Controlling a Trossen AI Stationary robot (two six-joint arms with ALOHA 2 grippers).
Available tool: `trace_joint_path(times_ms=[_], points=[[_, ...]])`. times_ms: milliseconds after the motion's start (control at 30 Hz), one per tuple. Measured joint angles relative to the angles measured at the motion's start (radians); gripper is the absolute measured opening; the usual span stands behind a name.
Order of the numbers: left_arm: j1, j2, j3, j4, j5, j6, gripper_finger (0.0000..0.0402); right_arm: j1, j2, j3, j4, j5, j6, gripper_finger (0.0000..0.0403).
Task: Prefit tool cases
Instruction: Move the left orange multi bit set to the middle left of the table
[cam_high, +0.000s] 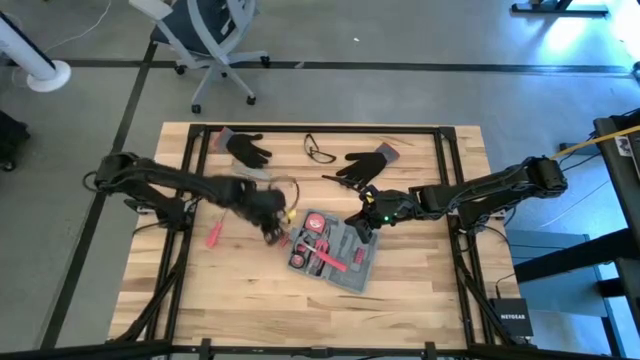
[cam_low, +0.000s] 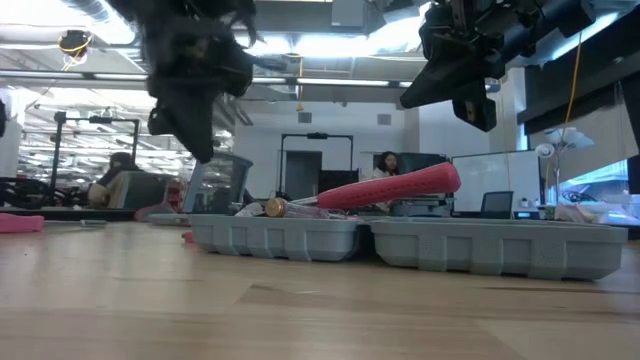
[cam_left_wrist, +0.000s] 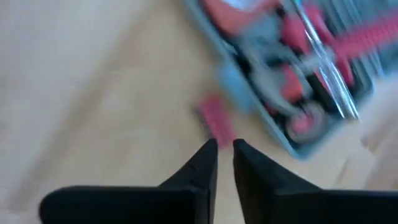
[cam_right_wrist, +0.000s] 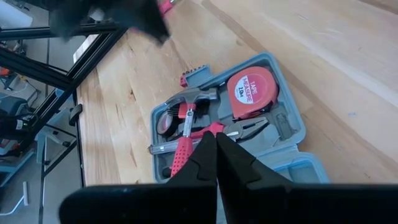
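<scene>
between both claws lies the tool case (cam_high: 333, 250)

The table (cam_high: 420, 300) is pale wooden planks set in a black metal frame, standing on a grey concrete floor (cam_high: 80, 90) crossed by dark lines. A white-and-grey office chair (cam_high: 210, 40) sits just beyond the far edge of the table, and a white fan base (cam_high: 45, 72) stands off at the far left. Seen level across the table, the room is an open workshop — white walls, exposed ducts (cam_low: 90, 10) and bright ceiling lights. A whiteboard (cam_low: 485, 170) stands at the right, and two people (cam_low: 385, 165) sit at desks farther back.
</scene>
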Motion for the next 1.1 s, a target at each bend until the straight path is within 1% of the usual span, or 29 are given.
trace_joint_path(times_ms=[67, 100, 200, 267, 333, 500, 767, 1100], points=[[-0.032, 0.012, 0.0, 0.002, -0.017, -0.069, 0.0054, 0.0, 0.0, 0.0, 0.0, 0.007, 0.0, 0.0001], [-0.039, 0.017, 0.0, 0.0, -0.03, -0.114, 0.0049, 0.0, 0.0, 0.0, 0.0, 0.008, 0.0, 0.0001], [-0.066, 0.056, 0.0, 0.029, -0.068, -0.218, 0.0013, 0.0, 0.0, 0.0, 0.001, 0.008, 0.0, 0.0001], [-0.085, 0.089, 0.0, 0.058, -0.097, -0.269, 0.0007, 0.0, 0.0, 0.0, 0.001, 0.008, 0.0, 0.0001], [-0.094, 0.131, 0.0, 0.09, -0.096, -0.309, 0.0003, 0.0, 0.0, 0.0, 0.002, 0.007, 0.0, 0.0001], [-0.1, 0.206, 0.0, 0.094, -0.113, -0.363, 0.0001, 0.0, 0.0, 0.0, 0.001, -0.019, 0.008, 0.0001], [-0.101, 0.21, 0.0, 0.164, -0.141, -0.416, 0.0, 0.0, 0.0, 0.0, 0.006, -0.03, 0.011, 0.0001], [-0.098, 0.238, 0.0, 0.168, -0.157, -0.414, 0.0, 0.0, 0.0, 0.0, 0.014, -0.03, 0.011, 0.0001]])
